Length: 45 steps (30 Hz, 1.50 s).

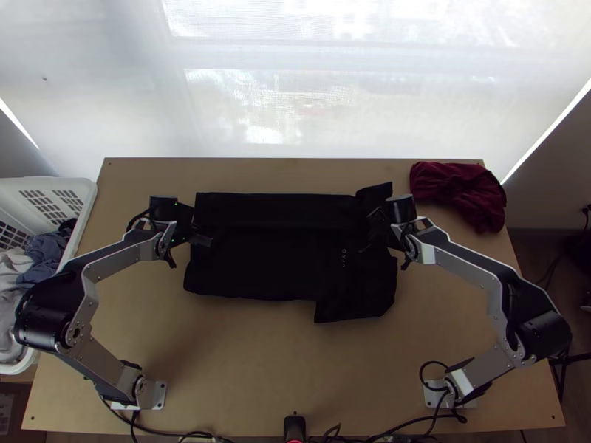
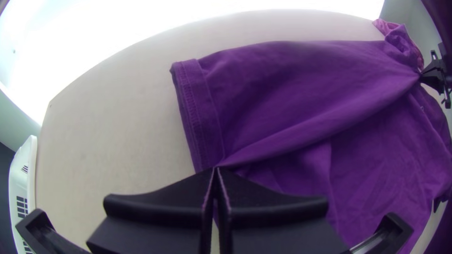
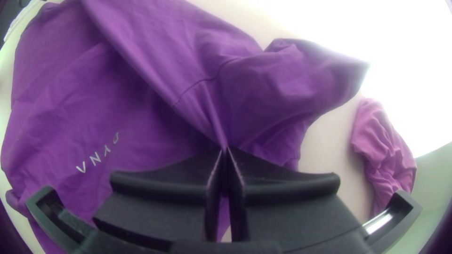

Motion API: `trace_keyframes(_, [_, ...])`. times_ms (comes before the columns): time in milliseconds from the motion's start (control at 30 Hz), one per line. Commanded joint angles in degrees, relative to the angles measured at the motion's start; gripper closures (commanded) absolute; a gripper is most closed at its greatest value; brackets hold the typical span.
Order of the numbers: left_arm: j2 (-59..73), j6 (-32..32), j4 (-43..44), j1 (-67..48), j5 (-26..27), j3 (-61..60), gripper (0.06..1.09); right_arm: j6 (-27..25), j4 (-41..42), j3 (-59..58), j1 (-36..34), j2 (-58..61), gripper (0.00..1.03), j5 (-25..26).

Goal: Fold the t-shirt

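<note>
Wooden table (image 1: 244, 369) under T-shirt (image 1: 258, 258); bright window (image 1: 354, 103) behind.

Pale letters (image 3: 95, 158) (just four, in short spaced row) on t-shirt (image 3: 52, 94).

Strong daylight comes through the pale blind (image 1: 354, 96) beyond the far edge of the counter (image 1: 244, 369), with near-white patches of glare in the top view. Thin bright slits line the blind's sides. The counter lies in dimmer, even light, with soft shading along the near side of the t-shirt (image 1: 258, 258), so dark there that most of its folds sink into black. In both wrist views the backlight burns out to white, the raised cloth catches a mild sheen, the counter's straight edges bow and the lower corners darken.
</note>
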Motion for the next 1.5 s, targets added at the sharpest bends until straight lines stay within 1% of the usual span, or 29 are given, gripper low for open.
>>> trace_keyframes(0, [-2.67,-0.36,-0.04,0.00,0.19,0.69,1.05,0.44,0.14,-0.04,0.77,-2.97,1.00,-0.03])
trace_keyframes(767, [-9.70,-1.24,-1.89,-0.35,0.28,-4.41,1.05,1.94,-1.44,-5.32,3.06,-8.94,1.00,0.06])
trace_keyframes(1133, [-8.83,-1.24,-2.06,-1.14,0.19,-6.34,1.05,3.08,-1.35,-7.60,3.50,-8.68,1.00,0.06])
trace_keyframes(1167, [-8.39,-1.15,-2.06,-1.14,0.19,-6.25,1.05,2.99,-1.35,-7.60,3.68,-8.33,1.00,-0.03])
trace_keyframes(1200, [-8.03,-1.15,-2.06,-1.14,0.19,-6.34,1.02,2.99,-1.35,-7.60,3.76,-7.98,0.98,0.06])
trace_keyframes(1233, [-7.95,-1.15,-2.15,-1.14,0.19,-6.34,0.94,3.17,-1.44,-7.60,3.76,-7.80,0.86,-0.03])
trace_keyframes(1267, [-7.77,-1.15,-2.68,-1.14,0.28,-6.25,0.82,3.69,-1.44,-7.60,3.76,-7.71,0.70,-0.03])
trace_keyframes(1333, [-7.60,-1.07,-4.96,-1.32,0.28,-5.99,0.48,4.84,-1.44,-7.43,3.76,-7.80,0.35,0.06])
trace_keyframes(1367, [-7.86,-1.15,-5.67,-1.41,0.28,-5.99,0.36,5.89,-1.44,-7.25,3.76,-7.89,0.20,0.06])
trace_keyframes(1400, [-8.39,-1.15,-6.63,-1.41,0.28,-5.90,0.28,6.59,-1.62,-6.90,3.76,-7.89,0.10,0.06])
trace_keyframes(1433, [-9.18,-1.24,-7.95,-1.41,0.28,-5.73,0.22,6.95,-2.06,-6.64,3.76,-8.07,0.05,0.06])
trace_keyframes(1467, [-10.32,-1.51,-9.01,-1.32,0.28,-5.55,0.19,7.30,-2.67,-6.28,3.76,-8.24,0.05,0.15])
